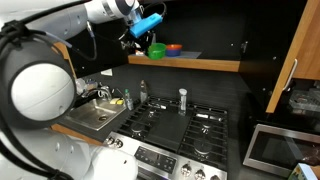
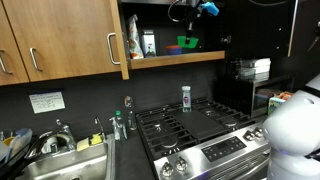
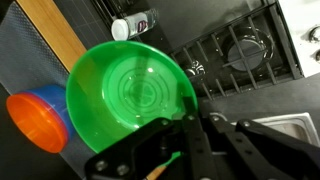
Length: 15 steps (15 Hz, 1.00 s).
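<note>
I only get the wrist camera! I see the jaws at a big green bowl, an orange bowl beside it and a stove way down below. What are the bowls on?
Observer: The orange bowl sits on a wooden shelf above the stove. The green bowl is at that shelf too.
Operator: Is anything else up there?
Observer: Yes, a few containers stand at the shelf's other end, by the wooden cupboard doors.
Operator: What's next to the stove?
Observer: A metal sink with a tap, set in the counter.
</note>
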Motion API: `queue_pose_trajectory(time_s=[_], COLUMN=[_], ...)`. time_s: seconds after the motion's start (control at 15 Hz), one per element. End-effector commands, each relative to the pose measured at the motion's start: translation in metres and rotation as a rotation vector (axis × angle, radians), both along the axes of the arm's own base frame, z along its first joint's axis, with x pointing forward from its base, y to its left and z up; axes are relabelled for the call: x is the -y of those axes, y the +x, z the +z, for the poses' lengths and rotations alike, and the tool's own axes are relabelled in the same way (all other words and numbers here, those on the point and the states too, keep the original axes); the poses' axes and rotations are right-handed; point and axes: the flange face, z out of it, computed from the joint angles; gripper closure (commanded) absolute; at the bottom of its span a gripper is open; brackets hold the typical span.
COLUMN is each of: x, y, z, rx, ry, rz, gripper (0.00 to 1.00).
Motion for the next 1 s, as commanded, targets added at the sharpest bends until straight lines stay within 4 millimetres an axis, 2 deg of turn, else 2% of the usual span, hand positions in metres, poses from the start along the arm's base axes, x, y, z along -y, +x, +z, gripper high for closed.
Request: queue_pose_trajectory(time_s=[0.0,0.47,0.93], x=[-0.007,-0.016,-0.007], y=[0.027,0.068,0.116], z=[0.028,0.078,0.092], rx=[0.028,0.088,0.112], ry=[0.038,0.064,0.078], rz=[0.038,0.084,0.047], gripper=[0.99,0.99,0.99])
